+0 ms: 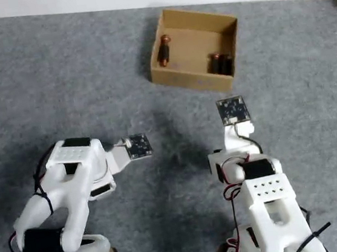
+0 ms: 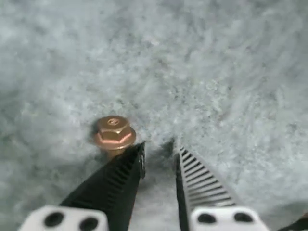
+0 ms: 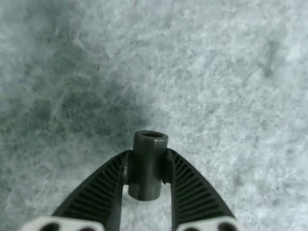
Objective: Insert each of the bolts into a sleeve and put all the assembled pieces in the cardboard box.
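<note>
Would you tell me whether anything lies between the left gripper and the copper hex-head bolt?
Nothing visible does: the copper hex-head bolt sits on bare grey felt just beside one fingertip of the open left gripper.

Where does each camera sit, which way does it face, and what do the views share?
High view: fixed overhead, looking down on the gray mat, the cardboard box and two arms.
Left wrist view: on the left wrist, looking down past the open left gripper at the mat; a bolt stands beside one of its fingers.
Right wrist view: on the right wrist, looking down past the right gripper, shut on a sleeve.
Shared: every view shows the gray mat.
</note>
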`<state>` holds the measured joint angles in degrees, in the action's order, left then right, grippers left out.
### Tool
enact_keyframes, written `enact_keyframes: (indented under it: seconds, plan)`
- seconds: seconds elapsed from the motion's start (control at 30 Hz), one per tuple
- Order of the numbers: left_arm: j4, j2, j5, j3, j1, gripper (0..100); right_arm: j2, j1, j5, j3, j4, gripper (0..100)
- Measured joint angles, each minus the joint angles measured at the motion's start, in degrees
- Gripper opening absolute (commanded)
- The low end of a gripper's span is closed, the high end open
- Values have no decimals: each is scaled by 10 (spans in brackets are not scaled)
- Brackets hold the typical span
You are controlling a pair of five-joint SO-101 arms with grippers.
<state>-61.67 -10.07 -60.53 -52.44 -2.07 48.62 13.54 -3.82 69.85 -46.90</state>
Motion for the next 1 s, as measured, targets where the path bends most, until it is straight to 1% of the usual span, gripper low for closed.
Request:
enact_keyframes:
  seconds: [0.13, 0.2, 0.23, 0.3, 0.43, 0.6, 0.7, 0.83, 0.9, 1.0]
  plan:
    - [0, 3, 82, 2, -4, 102, 0, 0, 0, 0, 0, 4]
    - [0, 4, 116, 3, -14, 50, 0, 0, 0, 0, 0, 4]
    - [0, 8, 124, 6, -18, 2, 0, 0, 0, 0, 0, 4]
    - [6, 9, 133, 8, -22, 14, 0, 0, 0, 2, 0, 4]
    - [43, 10, 137, 8, -38, 5, 0, 0, 0, 3, 0, 4]
    - [107, 10, 137, 7, -63, 5, 0, 0, 0, 4, 0, 4]
    - [148, 10, 137, 7, -76, 5, 0, 0, 0, 4, 18, 4]
    - [184, 0, 140, 8, -77, 5, 0, 0, 0, 4, 23, 4]
    - [192, -33, 161, 8, -77, 5, 0, 0, 0, 4, 23, 4]
    - [193, -111, 239, 8, -80, 5, 0, 0, 0, 4, 23, 4]
